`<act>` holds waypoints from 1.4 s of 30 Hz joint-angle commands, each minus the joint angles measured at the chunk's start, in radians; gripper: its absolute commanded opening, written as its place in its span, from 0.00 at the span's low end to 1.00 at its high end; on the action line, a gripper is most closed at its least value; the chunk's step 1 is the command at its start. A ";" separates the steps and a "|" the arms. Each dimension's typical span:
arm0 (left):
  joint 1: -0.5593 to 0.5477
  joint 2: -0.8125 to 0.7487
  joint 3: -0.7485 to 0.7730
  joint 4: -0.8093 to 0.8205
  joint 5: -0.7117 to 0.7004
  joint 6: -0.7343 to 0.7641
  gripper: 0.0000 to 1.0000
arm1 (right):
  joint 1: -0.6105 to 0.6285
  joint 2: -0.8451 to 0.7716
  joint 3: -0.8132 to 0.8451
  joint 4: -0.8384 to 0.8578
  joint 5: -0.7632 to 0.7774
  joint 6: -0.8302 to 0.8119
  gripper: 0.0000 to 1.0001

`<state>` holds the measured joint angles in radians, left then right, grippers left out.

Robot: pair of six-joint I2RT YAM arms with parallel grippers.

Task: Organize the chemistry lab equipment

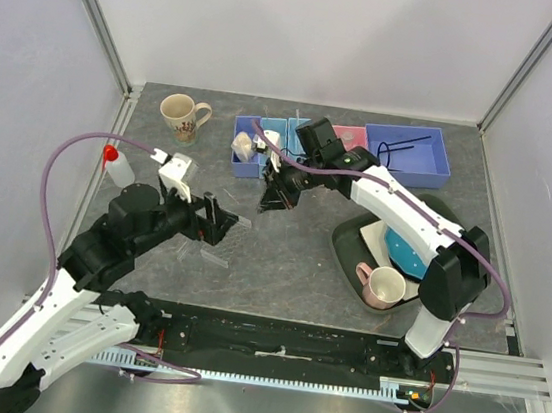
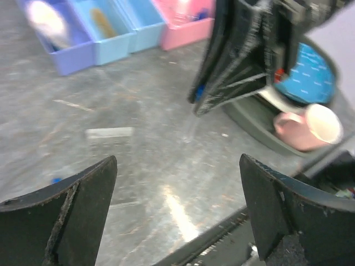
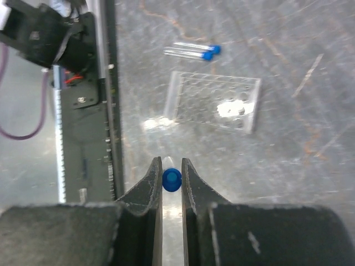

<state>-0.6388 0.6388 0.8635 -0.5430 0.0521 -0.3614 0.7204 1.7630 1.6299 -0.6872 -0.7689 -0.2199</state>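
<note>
Right gripper (image 3: 171,164): pressed shut on one blue-capped tube (image 3: 171,179), cap end-on between the fingertips, held above the table (image 3: 288,166).

Left gripper (image 2: 177,162): spread wide, holding nothing, high over the table surface.

Clear rack (image 3: 213,101): flat on the table, near the left gripper.

Two spare tubes (image 3: 194,52): lying side by side just beyond the rack, not touching it.

Squeeze bottle (image 1: 115,165) with red cap: upright near the left wall.

Row of small bins (image 1: 263,145) along the far edge. At right, pink mug (image 1: 382,285) beside a blue plate (image 1: 407,251) on a dark tray (image 1: 347,245).
</note>
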 commanded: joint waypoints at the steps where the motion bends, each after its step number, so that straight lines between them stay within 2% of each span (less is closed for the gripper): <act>1: 0.033 0.061 0.071 -0.164 -0.345 0.151 0.99 | 0.005 0.021 -0.040 0.193 0.124 -0.068 0.09; 3: 0.071 0.093 0.063 -0.144 -0.371 0.174 1.00 | 0.024 0.038 -0.054 0.273 0.163 -0.070 0.10; 7: 0.296 0.154 -0.019 -0.091 -0.305 0.188 1.00 | 0.080 0.065 -0.079 0.380 0.227 -0.076 0.11; 15: 0.430 0.202 -0.084 -0.029 -0.360 0.108 1.00 | 0.181 0.156 -0.091 0.515 0.365 -0.098 0.11; 25: 0.459 0.142 -0.109 0.003 -0.370 0.116 1.00 | 0.220 0.269 -0.039 0.557 0.497 -0.062 0.12; 37: 0.459 0.140 -0.109 0.006 -0.356 0.121 0.99 | 0.221 0.282 -0.051 0.548 0.523 -0.068 0.13; 42: 0.461 0.142 -0.110 0.008 -0.350 0.122 0.99 | 0.221 0.273 -0.065 0.509 0.481 -0.093 0.14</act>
<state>-0.1844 0.7872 0.7574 -0.5739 -0.2874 -0.2382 0.9386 2.0312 1.5585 -0.1680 -0.2604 -0.2939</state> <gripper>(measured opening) 0.993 0.169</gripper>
